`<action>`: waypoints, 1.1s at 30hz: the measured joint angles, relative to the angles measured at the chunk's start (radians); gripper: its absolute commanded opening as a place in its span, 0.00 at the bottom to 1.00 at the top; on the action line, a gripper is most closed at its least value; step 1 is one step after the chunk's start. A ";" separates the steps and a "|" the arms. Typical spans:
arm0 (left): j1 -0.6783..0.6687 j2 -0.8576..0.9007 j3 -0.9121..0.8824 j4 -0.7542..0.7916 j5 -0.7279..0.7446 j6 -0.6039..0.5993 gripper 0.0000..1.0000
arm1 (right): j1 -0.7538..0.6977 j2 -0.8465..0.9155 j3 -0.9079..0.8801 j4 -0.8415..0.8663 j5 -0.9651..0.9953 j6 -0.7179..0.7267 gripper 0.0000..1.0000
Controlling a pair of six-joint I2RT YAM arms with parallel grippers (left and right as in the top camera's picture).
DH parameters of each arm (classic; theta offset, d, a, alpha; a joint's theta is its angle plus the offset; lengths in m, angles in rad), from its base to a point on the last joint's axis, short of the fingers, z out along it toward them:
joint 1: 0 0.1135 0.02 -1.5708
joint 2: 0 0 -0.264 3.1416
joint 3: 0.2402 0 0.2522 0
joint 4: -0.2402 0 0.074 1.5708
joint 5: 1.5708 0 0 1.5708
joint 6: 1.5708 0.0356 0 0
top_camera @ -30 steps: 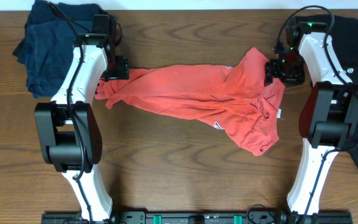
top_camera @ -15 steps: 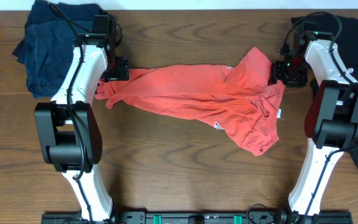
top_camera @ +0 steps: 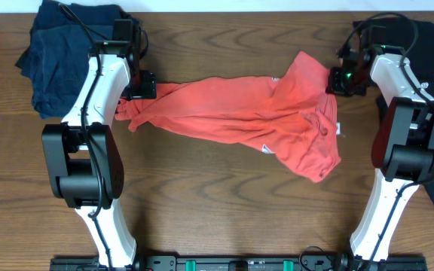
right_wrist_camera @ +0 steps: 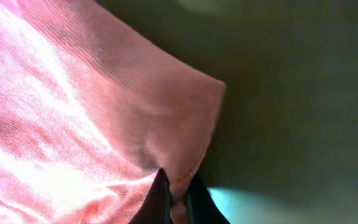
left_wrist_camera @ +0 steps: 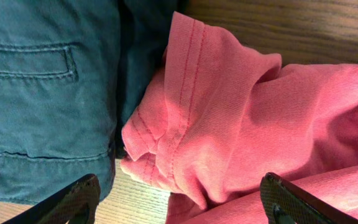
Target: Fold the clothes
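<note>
Between my two grippers, the red-orange T-shirt (top_camera: 255, 113) lies stretched and rumpled across the wooden table (top_camera: 217, 218). My right gripper (right_wrist_camera: 176, 194) has its jaws pinched tight on a hemmed edge of the shirt, with cloth bunched right at the fingertips. On its outer side lies a black garment (top_camera: 428, 45). My left gripper (left_wrist_camera: 182, 199) has its jaws spread wide and grips nothing. A folded sleeve hem sits under the gap, between my two fingers (left_wrist_camera: 73, 199). I cannot tell whether they touch the cloth. Just beside that sleeve, touching it, lies a navy garment (left_wrist_camera: 42, 93) with a stitched pocket seam. The shirt's bulk lies crumpled nearer my right gripper.
</note>
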 measured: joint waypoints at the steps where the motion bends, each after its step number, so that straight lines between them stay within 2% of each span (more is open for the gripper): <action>1: 0.000 0.000 0.000 -0.003 0.000 0.000 0.84 | -0.005 0.002 -0.003 0.030 -0.003 -0.003 0.01; 7: 0.000 0.000 0.000 -0.026 0.000 -0.011 0.84 | -0.066 0.019 -0.012 0.219 -0.020 -0.061 0.01; 11: 0.000 0.000 0.000 -0.034 0.016 -0.023 0.84 | -0.101 0.024 -0.013 0.259 -0.023 -0.121 0.02; 12: 0.000 0.000 0.000 -0.034 0.021 -0.026 0.84 | -0.103 0.024 -0.013 0.259 -0.022 -0.133 0.07; 14: 0.000 0.000 0.000 -0.040 0.034 -0.026 0.84 | -0.105 0.024 -0.013 0.253 -0.023 -0.154 0.48; 16: 0.000 0.000 0.000 -0.064 0.051 -0.026 0.84 | -0.104 0.024 -0.011 0.223 -0.037 -0.171 0.64; 17: 0.000 0.000 0.000 -0.075 0.055 -0.026 0.84 | -0.103 0.024 -0.001 0.201 -0.041 -0.175 0.67; 25: 0.000 0.000 0.000 -0.111 0.135 -0.026 0.84 | -0.103 0.018 0.140 0.004 -0.169 -0.211 0.74; 33: 0.001 0.000 -0.045 0.014 0.205 -0.002 0.84 | -0.078 -0.109 0.182 -0.072 -0.249 -0.255 0.75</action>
